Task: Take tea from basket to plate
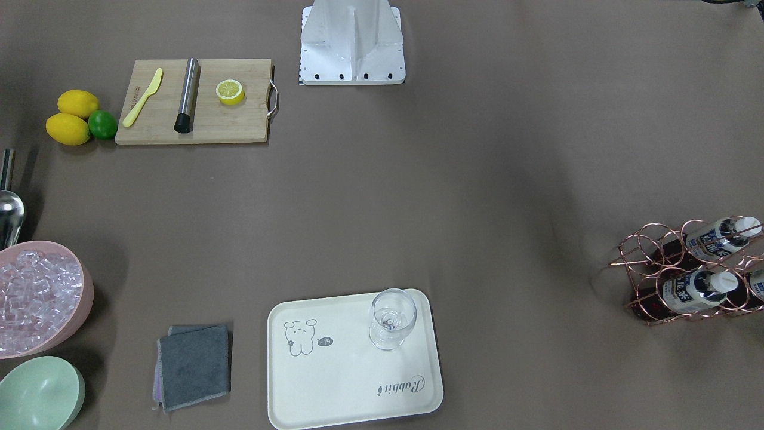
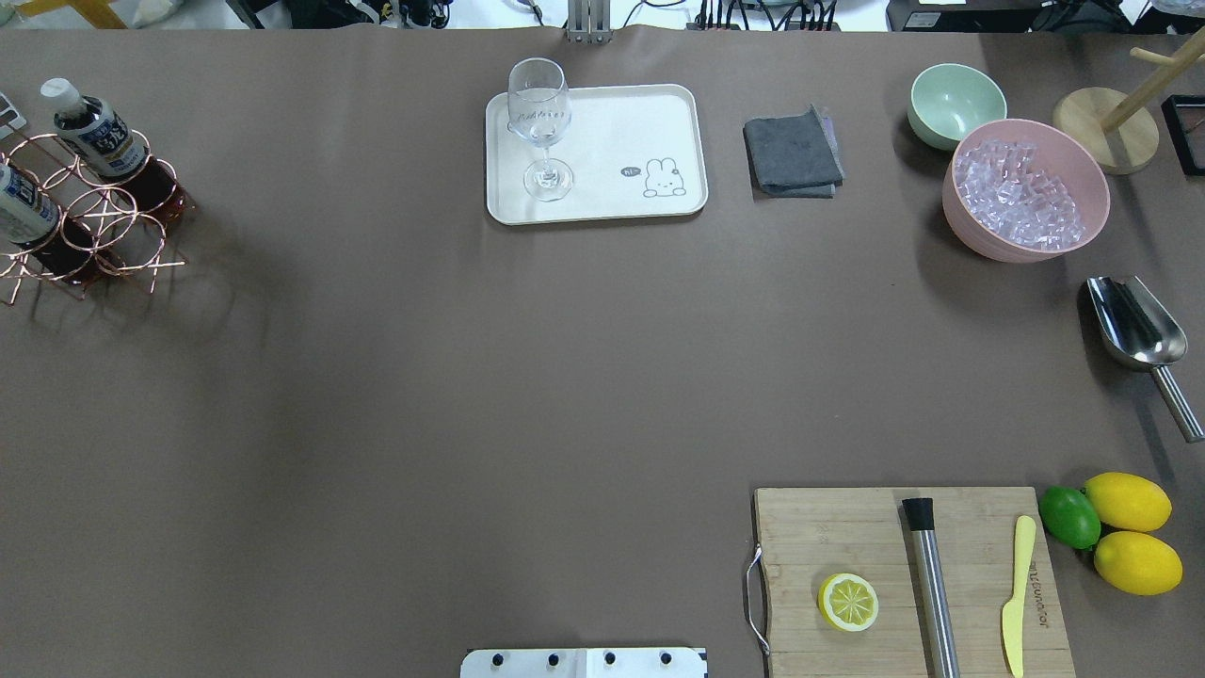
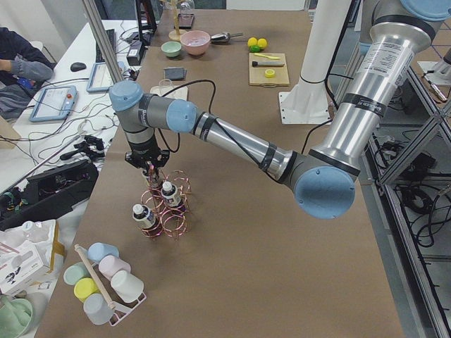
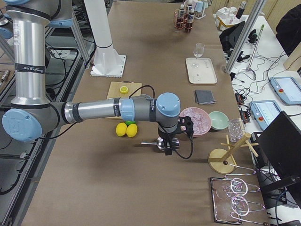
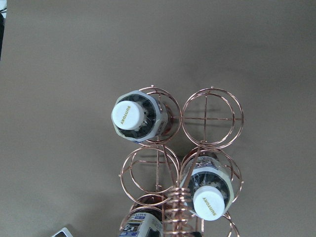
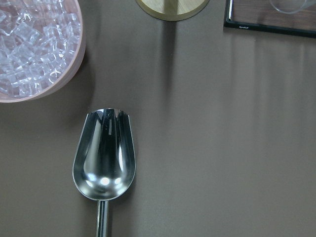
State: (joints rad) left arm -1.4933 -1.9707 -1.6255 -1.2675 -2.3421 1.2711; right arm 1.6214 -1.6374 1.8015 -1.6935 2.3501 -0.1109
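We count three bottles of tea (image 5: 133, 118) upright in the six-ring basket (image 5: 212, 118), at the centre and bottom of the left wrist view. The one plate (image 1: 334, 382) lies at the lower middle of the front-facing view, well apart from the basket, bearing one wine glass (image 1: 391, 319). The left gripper (image 3: 150, 171) hangs above the basket, the right gripper (image 4: 168, 149) above one scoop (image 6: 103, 158); the left is slightly open, the right wide open.
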